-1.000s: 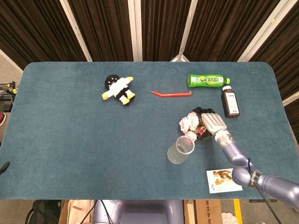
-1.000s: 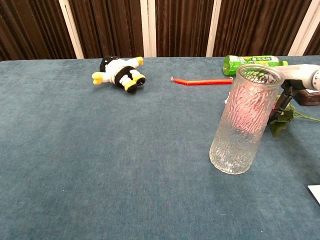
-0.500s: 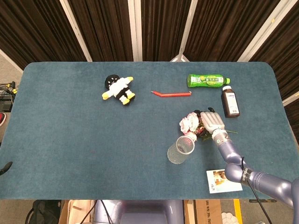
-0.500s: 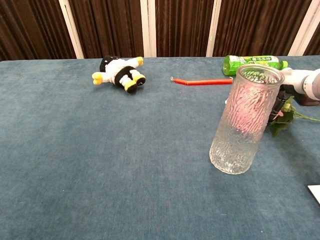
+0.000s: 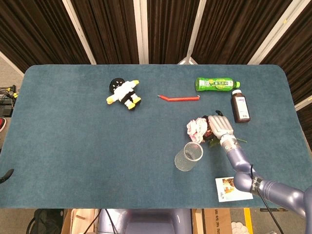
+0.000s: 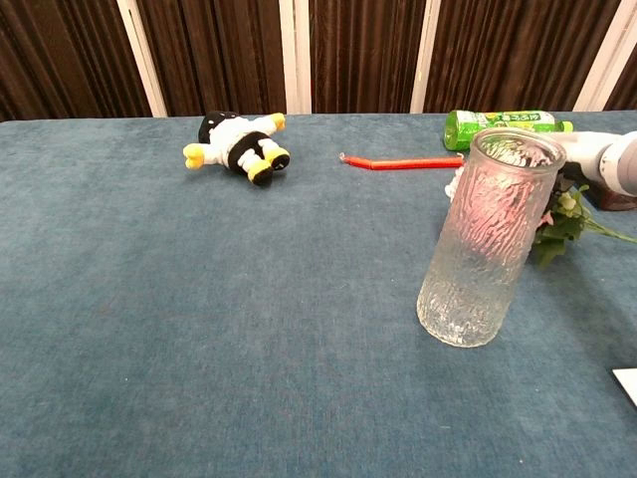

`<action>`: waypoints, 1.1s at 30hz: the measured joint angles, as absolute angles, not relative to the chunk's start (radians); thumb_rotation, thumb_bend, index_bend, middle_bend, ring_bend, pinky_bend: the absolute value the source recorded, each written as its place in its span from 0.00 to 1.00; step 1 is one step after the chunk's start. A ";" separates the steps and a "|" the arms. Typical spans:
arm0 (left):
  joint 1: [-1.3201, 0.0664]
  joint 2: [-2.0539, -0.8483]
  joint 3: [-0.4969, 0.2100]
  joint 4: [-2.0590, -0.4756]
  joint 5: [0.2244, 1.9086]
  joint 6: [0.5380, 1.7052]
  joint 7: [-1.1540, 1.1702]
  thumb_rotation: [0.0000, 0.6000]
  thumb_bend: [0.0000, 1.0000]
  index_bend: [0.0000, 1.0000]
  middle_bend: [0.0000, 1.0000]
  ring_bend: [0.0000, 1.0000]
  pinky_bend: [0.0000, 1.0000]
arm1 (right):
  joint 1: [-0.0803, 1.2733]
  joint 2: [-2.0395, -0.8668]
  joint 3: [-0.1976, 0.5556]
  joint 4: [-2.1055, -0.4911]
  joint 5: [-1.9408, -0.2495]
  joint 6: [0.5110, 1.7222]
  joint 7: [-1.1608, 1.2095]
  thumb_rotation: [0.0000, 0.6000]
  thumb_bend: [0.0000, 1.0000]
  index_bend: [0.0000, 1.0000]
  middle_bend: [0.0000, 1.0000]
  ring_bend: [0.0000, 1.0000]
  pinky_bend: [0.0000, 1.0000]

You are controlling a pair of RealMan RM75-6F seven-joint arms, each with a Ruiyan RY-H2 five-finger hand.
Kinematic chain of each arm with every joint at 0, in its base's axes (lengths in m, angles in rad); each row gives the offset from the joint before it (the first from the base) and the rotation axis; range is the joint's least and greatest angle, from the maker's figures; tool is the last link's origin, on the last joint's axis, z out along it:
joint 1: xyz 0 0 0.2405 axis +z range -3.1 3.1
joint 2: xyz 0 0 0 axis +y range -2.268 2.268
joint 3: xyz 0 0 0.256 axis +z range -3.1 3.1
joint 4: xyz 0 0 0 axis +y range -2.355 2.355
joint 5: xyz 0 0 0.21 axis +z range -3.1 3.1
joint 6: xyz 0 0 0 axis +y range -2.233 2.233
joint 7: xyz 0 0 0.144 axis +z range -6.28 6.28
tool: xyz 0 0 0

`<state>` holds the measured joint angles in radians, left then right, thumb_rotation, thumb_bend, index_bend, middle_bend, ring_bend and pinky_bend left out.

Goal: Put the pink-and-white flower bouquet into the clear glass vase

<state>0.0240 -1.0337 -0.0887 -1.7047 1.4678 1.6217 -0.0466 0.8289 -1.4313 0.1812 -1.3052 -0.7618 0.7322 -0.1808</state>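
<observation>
The pink-and-white flower bouquet (image 5: pixel 196 127) lies on the blue table just beyond and right of the clear glass vase (image 5: pixel 189 157). My right hand (image 5: pixel 220 126) lies over the bouquet's stem end and grips it. In the chest view the upright, textured vase (image 6: pixel 488 239) stands in front and hides most of the blooms, which show pink through the glass. Green leaves (image 6: pixel 563 213) stick out at its right. The right hand (image 6: pixel 604 157) shows at the frame's right edge. A fingertip of my left hand shows at the head view's left edge.
A green bottle (image 5: pixel 216 85) and a brown bottle (image 5: pixel 240 107) lie behind the bouquet. A red straw (image 5: pixel 178 98) sits mid-table, a penguin plush (image 5: pixel 124 92) further left. A photo card (image 5: pixel 233 188) rests at the front edge by my right arm.
My right hand has settled further over the bouquet and closed on it. The flowers and leaves have shifted slightly away from the vase and up. The vase has not moved.
</observation>
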 measured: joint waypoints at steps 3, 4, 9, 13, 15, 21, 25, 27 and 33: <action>0.023 -1.033 -0.089 -1.704 1.467 1.620 -0.050 1.00 0.22 0.19 0.00 0.00 0.00 | 0.816 -1.425 0.205 -1.317 -0.787 0.746 -0.129 1.00 0.32 0.43 0.49 0.51 0.06; 0.024 -1.033 -0.089 -1.704 1.468 1.622 -0.052 1.00 0.22 0.19 0.00 0.00 0.00 | 0.810 -1.421 0.215 -1.321 -0.796 0.749 -0.106 1.00 0.32 0.43 0.49 0.51 0.06; 0.029 -1.030 -0.092 -1.703 1.469 1.634 -0.072 1.00 0.22 0.19 0.00 0.00 0.00 | 0.781 -1.392 0.274 -1.346 -0.842 0.767 0.025 1.00 0.32 0.44 0.49 0.52 0.06; 0.031 -1.028 -0.091 -1.701 1.471 1.637 -0.079 1.00 0.22 0.19 0.00 0.00 0.00 | 0.747 -1.338 0.342 -1.387 -0.903 0.789 0.172 1.00 0.32 0.44 0.49 0.52 0.06; 0.031 -1.027 -0.091 -1.701 1.473 1.637 -0.082 1.00 0.22 0.19 0.00 0.00 0.00 | 0.732 -1.305 0.373 -1.417 -0.919 0.795 0.226 1.00 0.32 0.44 0.49 0.52 0.07; 0.032 -1.027 -0.091 -1.701 1.479 1.643 -0.091 1.00 0.22 0.19 0.00 0.00 0.00 | 0.676 -1.176 0.489 -1.574 -0.925 0.814 0.400 1.00 0.32 0.45 0.49 0.52 0.07; 0.036 -1.027 -0.093 -1.698 1.485 1.656 -0.106 1.00 0.22 0.19 0.00 0.00 0.00 | 0.619 -1.088 0.573 -1.726 -0.920 0.862 0.511 1.00 0.32 0.46 0.49 0.52 0.09; 0.038 -1.027 -0.094 -1.696 1.486 1.661 -0.111 1.00 0.22 0.19 0.00 0.00 0.00 | 0.590 -1.049 0.610 -1.802 -0.917 0.884 0.547 1.00 0.32 0.47 0.49 0.52 0.10; 0.042 -1.030 -0.100 -1.693 1.484 1.674 -0.122 1.00 0.22 0.19 0.00 0.00 0.00 | 0.486 -0.881 0.731 -2.076 -0.913 0.925 0.677 1.00 0.32 0.47 0.49 0.52 0.10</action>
<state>0.0420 -1.0299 -0.0995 -1.6926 1.4839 1.6741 -0.1223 0.4863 -0.8811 0.7306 -2.0760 -0.9134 0.9248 0.6774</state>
